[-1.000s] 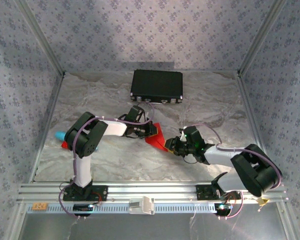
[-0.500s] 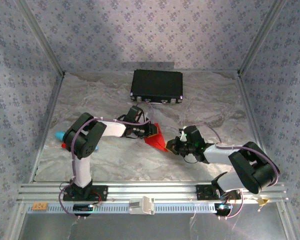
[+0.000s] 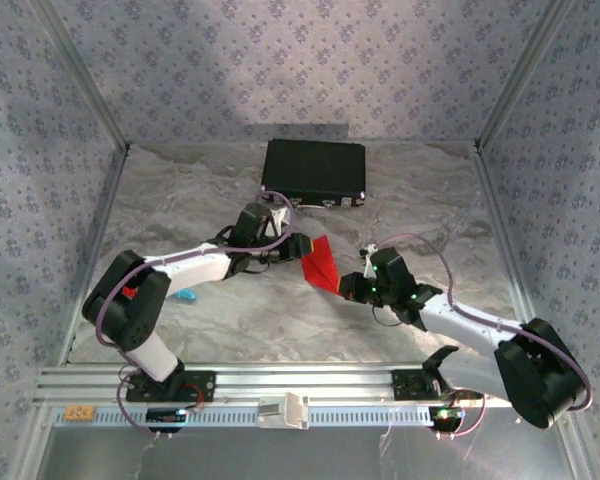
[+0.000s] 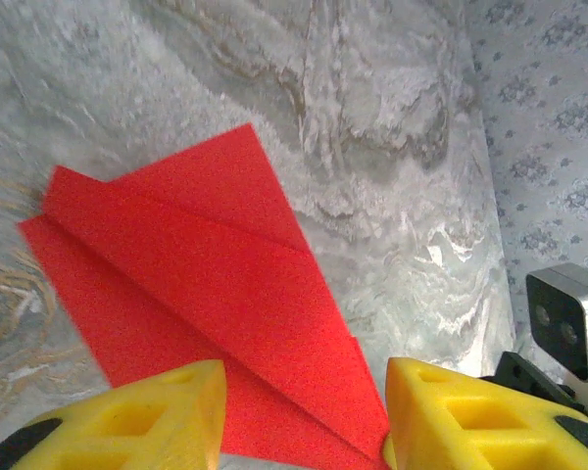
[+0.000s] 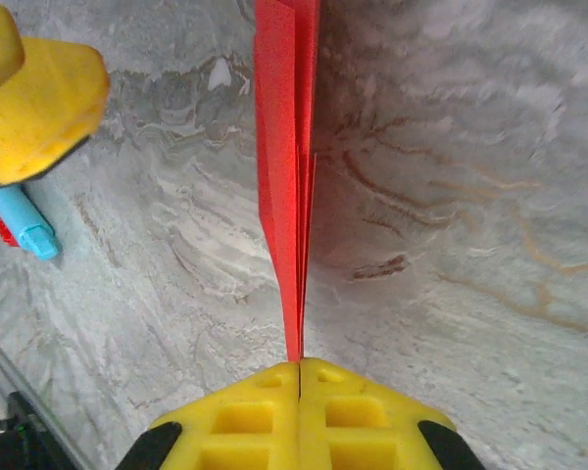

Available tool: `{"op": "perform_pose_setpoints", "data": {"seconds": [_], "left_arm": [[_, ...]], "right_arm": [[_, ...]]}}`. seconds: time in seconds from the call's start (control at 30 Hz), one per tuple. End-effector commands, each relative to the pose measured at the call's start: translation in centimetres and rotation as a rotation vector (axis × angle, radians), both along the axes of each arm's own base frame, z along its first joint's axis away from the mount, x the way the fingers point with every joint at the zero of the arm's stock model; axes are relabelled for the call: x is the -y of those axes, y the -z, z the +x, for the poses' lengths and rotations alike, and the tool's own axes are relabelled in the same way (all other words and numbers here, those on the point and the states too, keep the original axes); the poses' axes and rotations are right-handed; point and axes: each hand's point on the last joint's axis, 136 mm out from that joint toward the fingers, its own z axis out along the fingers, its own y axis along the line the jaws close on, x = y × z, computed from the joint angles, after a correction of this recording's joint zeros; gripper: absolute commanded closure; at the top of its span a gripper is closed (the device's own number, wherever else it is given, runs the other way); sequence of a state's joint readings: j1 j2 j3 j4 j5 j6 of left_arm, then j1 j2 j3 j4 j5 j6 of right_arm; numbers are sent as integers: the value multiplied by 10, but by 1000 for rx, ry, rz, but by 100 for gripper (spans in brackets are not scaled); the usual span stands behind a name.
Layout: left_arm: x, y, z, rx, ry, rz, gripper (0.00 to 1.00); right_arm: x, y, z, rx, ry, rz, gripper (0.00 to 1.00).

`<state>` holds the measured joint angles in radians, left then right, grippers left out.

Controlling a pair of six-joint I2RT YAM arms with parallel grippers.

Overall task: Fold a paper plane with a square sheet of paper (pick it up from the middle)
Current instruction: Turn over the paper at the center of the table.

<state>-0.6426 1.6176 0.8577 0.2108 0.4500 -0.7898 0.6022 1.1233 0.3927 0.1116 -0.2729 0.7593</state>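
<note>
red paper plane (image 3: 321, 264), right claw (image 5: 299, 377) pinching

Patterned walls (image 3: 280, 60), pale lilac-grey with small repeated floral motifs, close in the back and both sides of the frame. Slim metal posts (image 3: 80, 72) run up the upper corners. The table (image 3: 420, 200) has a marbled grey-white top, softly lit, with an aluminium rail (image 3: 330, 380) along its lower edge.
</note>
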Motion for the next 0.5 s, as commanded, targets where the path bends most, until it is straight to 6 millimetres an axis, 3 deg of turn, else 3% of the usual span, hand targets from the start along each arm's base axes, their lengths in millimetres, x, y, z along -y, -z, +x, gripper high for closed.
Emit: {"op": "perform_pose_setpoints", "data": {"seconds": [0.0,0.23,0.47], "left_arm": [[-16,10,1,23,-41,59,54],[-26,4,4,62,-90,68,58],[-36,-5,2,96,-113,93,60]], "right_arm": [[14,-5,3,78,-4,-120,97],[32,-9,-1,113,38,-175,98],[19,-36,-15,249,-124,-223,97]]}}
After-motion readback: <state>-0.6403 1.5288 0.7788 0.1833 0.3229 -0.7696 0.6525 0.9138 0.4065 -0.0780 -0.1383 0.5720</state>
